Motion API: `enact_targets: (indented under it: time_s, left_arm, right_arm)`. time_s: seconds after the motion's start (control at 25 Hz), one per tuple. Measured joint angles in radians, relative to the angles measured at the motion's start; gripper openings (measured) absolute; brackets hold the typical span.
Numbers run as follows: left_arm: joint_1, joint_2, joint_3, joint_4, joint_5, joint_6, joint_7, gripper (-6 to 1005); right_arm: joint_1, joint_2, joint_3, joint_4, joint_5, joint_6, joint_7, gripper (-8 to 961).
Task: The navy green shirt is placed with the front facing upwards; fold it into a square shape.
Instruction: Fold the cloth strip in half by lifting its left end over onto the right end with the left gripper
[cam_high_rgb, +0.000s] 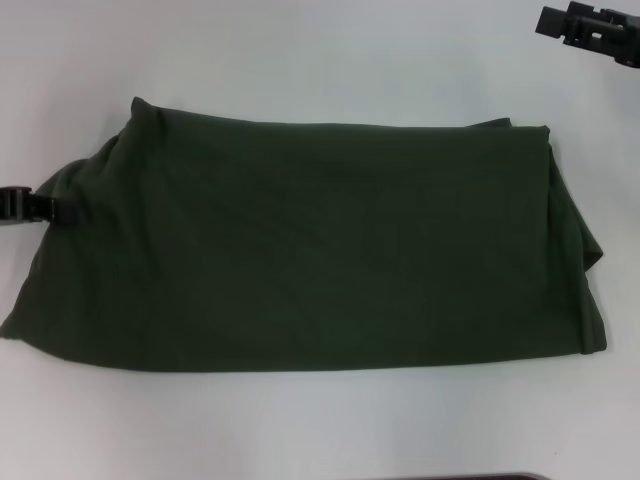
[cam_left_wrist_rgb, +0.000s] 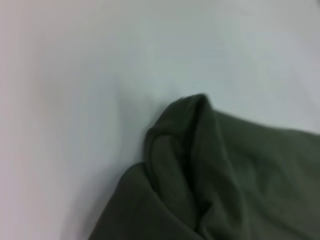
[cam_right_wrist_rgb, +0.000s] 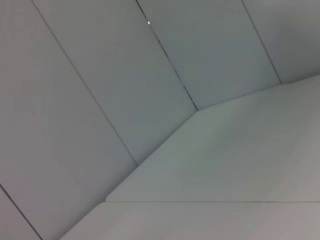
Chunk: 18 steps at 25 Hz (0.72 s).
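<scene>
So your navy green shirt (cam_high_rgb: 320, 250) is sitting pretty much dead centre of the head view, folded over into a wide band that runs almost from the left edge to the right edge of the frame. No lettering or collar is showing, just plain dark olive fabric on top. The long top and bottom edges look fairly straight, but the ends are messier: the left end tapers and bunches up a bit, and the right end has a loose flap hanging out past the fold, down toward the lower right.

It's lying on the white table (cam_high_rgb: 300, 60), which shows all around it.

Your left gripper (cam_high_rgb: 35, 207) is at the far left of the frame, about mid-height, right at the bunched end of the shirt and touching the cloth there. Honestly can't tell if it's pinching the fabric or just sitting against it. The left wrist view only shows a rumpled fold of the shirt (cam_left_wrist_rgb: 200, 175) on the table, no fingers.

Your right gripper (cam_high_rgb: 590, 25) is way up in the upper right corner, well apart from the shirt. Can't tell its finger state either. Its wrist camera just shows pale wall panels (cam_right_wrist_rgb: 100, 75) and a flat white surface.
</scene>
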Motion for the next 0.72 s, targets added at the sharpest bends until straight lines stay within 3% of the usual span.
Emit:
enact_targets:
  time_s: [0.72]
  left_arm:
    - [0.040,0.015,-0.035,0.015,-0.088,0.033,0.025,28]
  right_arm:
    - [0.008,0.014,-0.027,0.002,-0.001,0.000,-0.001,907]
